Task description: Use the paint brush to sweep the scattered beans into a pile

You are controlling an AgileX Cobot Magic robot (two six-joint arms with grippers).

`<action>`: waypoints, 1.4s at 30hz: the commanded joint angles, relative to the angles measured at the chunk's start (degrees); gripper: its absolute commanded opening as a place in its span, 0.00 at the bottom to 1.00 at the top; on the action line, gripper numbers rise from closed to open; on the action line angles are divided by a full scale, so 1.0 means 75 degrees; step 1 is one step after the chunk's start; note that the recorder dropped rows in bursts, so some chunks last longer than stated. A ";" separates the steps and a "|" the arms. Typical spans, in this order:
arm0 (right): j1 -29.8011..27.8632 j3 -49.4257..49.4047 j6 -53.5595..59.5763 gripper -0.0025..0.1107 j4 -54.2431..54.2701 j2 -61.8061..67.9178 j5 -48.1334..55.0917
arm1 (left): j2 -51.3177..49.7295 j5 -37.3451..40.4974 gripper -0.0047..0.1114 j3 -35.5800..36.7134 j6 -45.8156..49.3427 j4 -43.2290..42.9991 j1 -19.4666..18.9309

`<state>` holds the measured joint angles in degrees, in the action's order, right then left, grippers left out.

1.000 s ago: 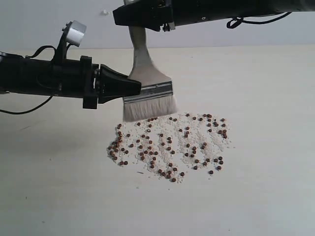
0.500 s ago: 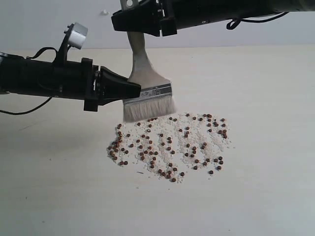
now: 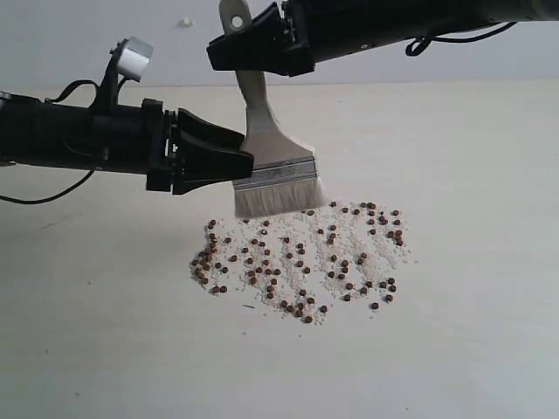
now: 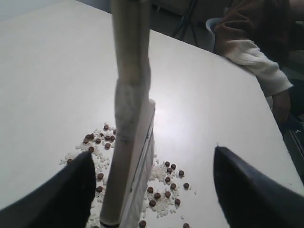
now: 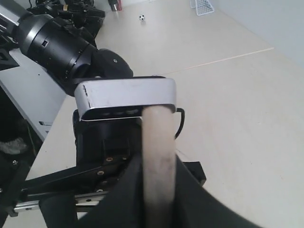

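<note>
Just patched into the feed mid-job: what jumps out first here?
A paint brush hangs bristles-down at the back-left edge of the scattered beans, its handle clamped in the right gripper above. The left gripper flanks its ferrule from the left with jaws open, not gripping.

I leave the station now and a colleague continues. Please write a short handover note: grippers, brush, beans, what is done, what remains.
Left gripper: open, jaws on either side of the brush head, not gripping.
Right gripper: shut on the handle of the paint brush, which hangs bristles down.
Beans: scattered in a wide patch on the table. The bristles are at its far edge.
Done: the brush is lifted and in place.
Left: all the sweeping.
</note>
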<state>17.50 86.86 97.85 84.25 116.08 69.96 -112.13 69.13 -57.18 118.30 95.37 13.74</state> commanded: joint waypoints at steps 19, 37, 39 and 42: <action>-0.0928 -0.1224 -0.3361 0.02 -0.1068 -0.2293 -0.3403 | 0.1139 0.0111 0.04 0.0142 -0.2660 -0.0576 -0.1656; -0.0911 -0.6015 -0.1906 0.02 0.0815 -0.6790 -0.9612 | 0.2979 0.0111 0.04 0.3596 -0.0213 0.0610 -0.1834; -0.0911 -0.6226 -0.1906 0.02 0.0775 -0.6959 -1.0021 | 0.3166 0.0111 0.04 0.3916 0.0069 0.0610 -0.1834; -0.0911 -0.6347 -0.1895 0.02 0.0634 -0.7032 -1.0329 | 0.3439 0.0111 0.04 0.4222 0.0233 0.0610 -0.1834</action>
<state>10.91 40.01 82.92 89.45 64.16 -5.35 -88.25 69.49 -27.60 118.28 98.96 0.00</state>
